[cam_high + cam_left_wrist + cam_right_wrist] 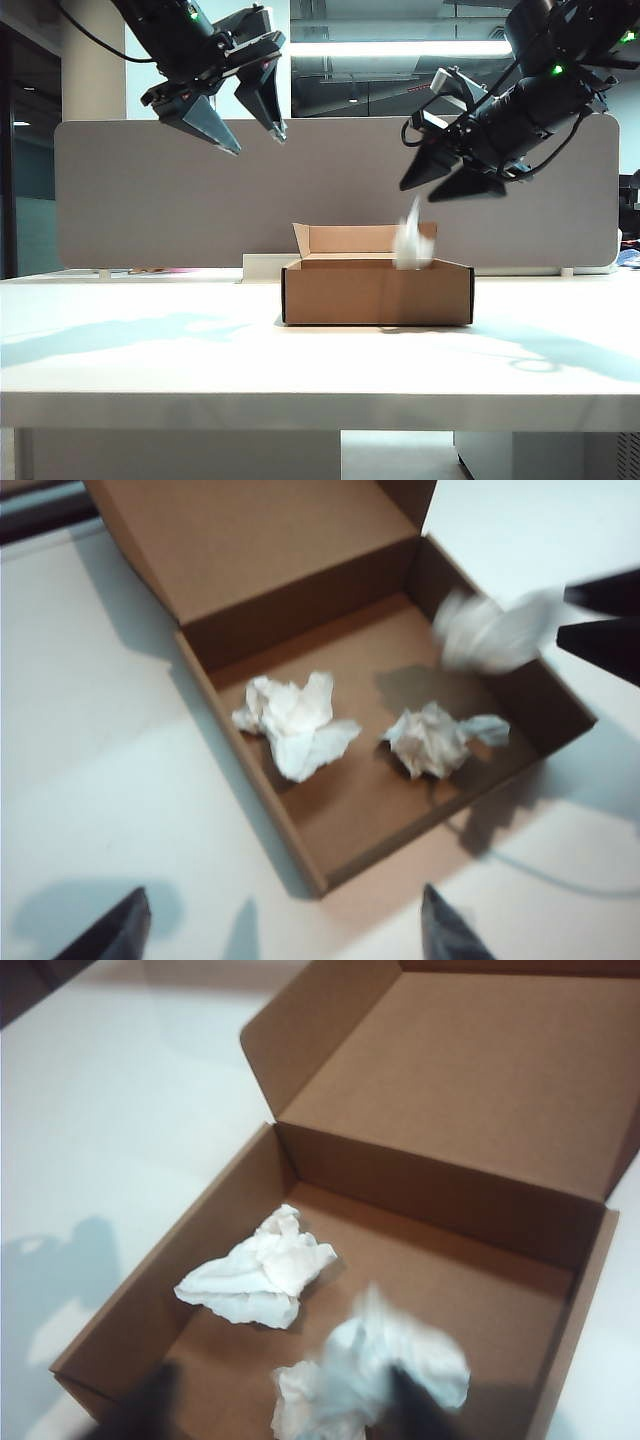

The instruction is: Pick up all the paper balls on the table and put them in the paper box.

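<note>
The brown paper box stands open in the middle of the white table. Two crumpled white paper balls lie on its floor. A third paper ball, blurred, is in the air just over the box's right rim, below my right gripper and apart from it. That gripper is open, and in its own wrist view its dark fingers stand either side of the blurred ball. My left gripper hangs high over the left side, open and empty.
A grey divider panel runs along the back of the table. A low white block sits behind the box at its left. The box's upright flap stands at its far side. The table's thick front edge faces the camera.
</note>
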{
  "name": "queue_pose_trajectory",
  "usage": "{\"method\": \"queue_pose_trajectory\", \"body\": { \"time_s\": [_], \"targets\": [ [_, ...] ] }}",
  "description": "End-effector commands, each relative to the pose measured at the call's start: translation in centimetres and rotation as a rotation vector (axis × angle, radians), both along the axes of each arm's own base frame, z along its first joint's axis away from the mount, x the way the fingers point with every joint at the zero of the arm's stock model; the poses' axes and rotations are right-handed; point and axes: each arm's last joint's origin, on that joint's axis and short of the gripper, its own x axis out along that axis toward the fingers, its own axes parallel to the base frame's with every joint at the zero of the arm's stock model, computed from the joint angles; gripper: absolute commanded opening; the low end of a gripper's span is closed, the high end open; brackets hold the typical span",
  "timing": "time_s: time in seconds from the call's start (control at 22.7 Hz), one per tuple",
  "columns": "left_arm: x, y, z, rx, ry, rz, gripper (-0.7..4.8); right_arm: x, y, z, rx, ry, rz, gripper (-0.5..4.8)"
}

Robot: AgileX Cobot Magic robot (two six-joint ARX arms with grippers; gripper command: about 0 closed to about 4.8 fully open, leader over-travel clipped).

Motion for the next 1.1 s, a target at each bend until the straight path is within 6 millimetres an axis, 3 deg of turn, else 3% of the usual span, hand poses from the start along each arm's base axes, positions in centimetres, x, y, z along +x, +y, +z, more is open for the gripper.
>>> {"method": "queue_pose_trajectory", "body": {
  "time_s": [0.04, 0.18, 0.22, 0.26, 0.31, 0.35, 0.4, 0.57, 0.66, 0.93, 1.1],
  "targets": [
    [-0.3, 0.1, 0.2, 0.029, 0.007, -0.014, 3.39, 0.0, 0.0, 0.4, 0.008, -0.017, 0.002, 4.42],
    [-0.6, 0.3, 0.1, 0.067, 0.015, -0.015, 3.18, -0.2, 0.0, 0.7, 0.022, -0.014, 0.03, 4.41],
    [-0.7, 0.4, 0.1, 0.082, 0.016, -0.01, 2.85, -0.3, 0.0, 0.9, 0.027, -0.008, 0.037, 4.39],
    [-1.0, 0.6, 0.4, 0.105, 0.012, -0.015, 1.82, -0.8, -0.1, 1.5, 0.029, 0.003, 0.045, 3.84],
    [-1.3, 0.7, 0.7, 0.107, 0.009, -0.018, 1.11, -1.2, -0.2, 2.0, 0.025, 0.012, 0.043, 2.96],
    [-1.7, 0.9, 1.2, 0.111, -0.006, -0.023, 0.41, -1.9, -0.4, 2.8, 0.02, 0.025, 0.043, 1.07],
    [-1.9, 1.0, 1.5, 0.114, -0.015, -0.019, 0.32, -2.4, -0.6, 3.2, 0.015, 0.032, 0.043, 0.0],
    [-3.5, 1.9, 3.2, 0.127, -0.049, 0.018, -0.07, -5.1, -2.1, 5.7, 0.012, 0.062, 0.011, -0.03],
    [-4.6, 2.5, 3.5, 0.128, -0.067, 0.03, -0.06, -7.7, -3.1, 6.1, 0.007, 0.035, -0.025, -0.03],
    [-9.2, 4.7, 2.5, 0.082, -0.16, 0.07, -0.06, -17.5, -6.5, 3.5, -0.016, -0.056, -0.193, -0.03],
    [-13.1, 6.5, 0.2, 0.044, -0.191, 0.07, -0.06, -22.7, -7.3, 1.2, 0.01, -0.111, -0.238, -0.03]
  ]
}}
